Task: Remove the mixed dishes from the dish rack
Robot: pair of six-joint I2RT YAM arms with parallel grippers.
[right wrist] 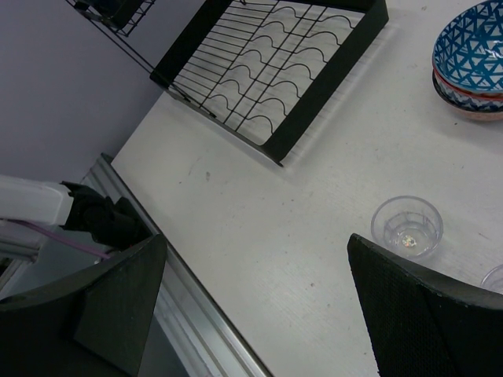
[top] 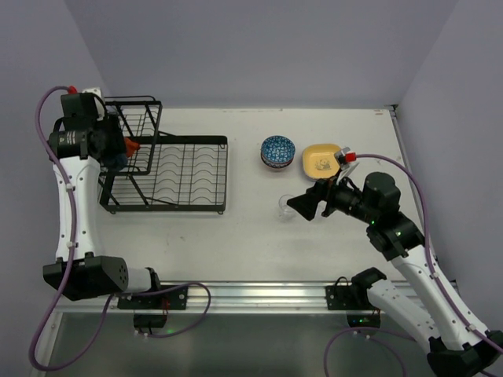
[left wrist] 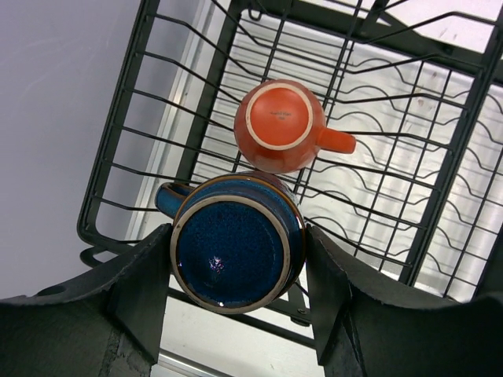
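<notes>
The black wire dish rack (top: 189, 169) stands at the back left. In its raised basket section an orange mug (left wrist: 280, 126) sits upside down. My left gripper (left wrist: 236, 275) holds a dark blue mug upside down, lifted over that basket, its fingers (left wrist: 145, 283) pressed against both sides of the dark mug. My right gripper (top: 302, 206) hovers open over the table's middle right with nothing between its fingers. A clear glass (right wrist: 407, 226) stands on the table just beside it. A blue-white bowl (top: 277, 150), stacked on another bowl, and a yellow plate (top: 321, 159) rest further back.
The rack's flat slotted tray (right wrist: 314, 86) holds no dishes. The rim of a second clear glass (right wrist: 495, 276) shows at the right edge of the right wrist view. The metal rail (top: 259, 292) runs along the near table edge.
</notes>
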